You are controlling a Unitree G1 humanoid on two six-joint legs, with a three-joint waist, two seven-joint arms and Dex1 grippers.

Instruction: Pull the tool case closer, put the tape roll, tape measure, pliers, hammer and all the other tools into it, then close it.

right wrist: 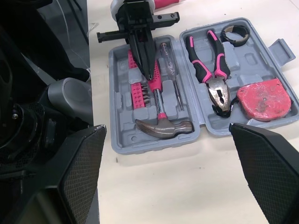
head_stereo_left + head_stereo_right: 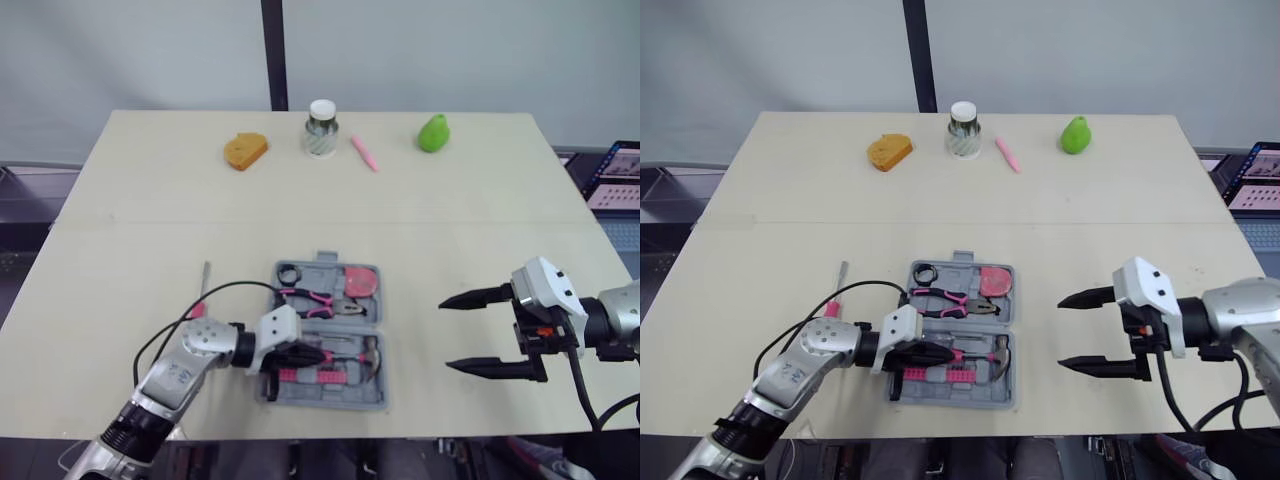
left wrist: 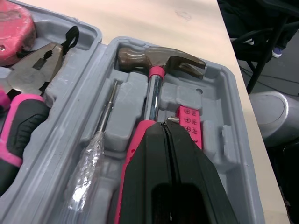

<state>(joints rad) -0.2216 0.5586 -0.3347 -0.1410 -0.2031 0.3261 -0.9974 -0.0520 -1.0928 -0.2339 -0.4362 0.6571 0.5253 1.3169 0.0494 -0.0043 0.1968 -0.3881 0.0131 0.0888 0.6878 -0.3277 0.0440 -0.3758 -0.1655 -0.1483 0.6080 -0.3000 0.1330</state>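
The grey tool case (image 2: pixel 330 402) lies open near the table's front edge. Its far half holds a black tape roll (image 2: pixel 289 273), pink-handled pliers (image 2: pixel 312 300) and a red tape measure (image 2: pixel 360 281). The near half holds the hammer (image 3: pixel 159 60), a clear-handled screwdriver (image 3: pixel 100 140) and a pink bit holder (image 3: pixel 190 123). My left gripper (image 3: pixel 163 125) is shut, its tips resting on the hammer's pink handle. My right gripper (image 2: pixel 444 335) hangs open to the right of the case, nothing between its fingers. A small pink-handled screwdriver (image 2: pixel 204 285) lies on the table left of the case.
Along the table's far side stand an orange sponge-like piece (image 2: pixel 245 151), a white-lidded jar (image 2: pixel 321 128), a pink marker (image 2: pixel 364 153) and a green pear (image 2: pixel 433 132). A laptop screen (image 2: pixel 615 175) sits beyond the right edge.
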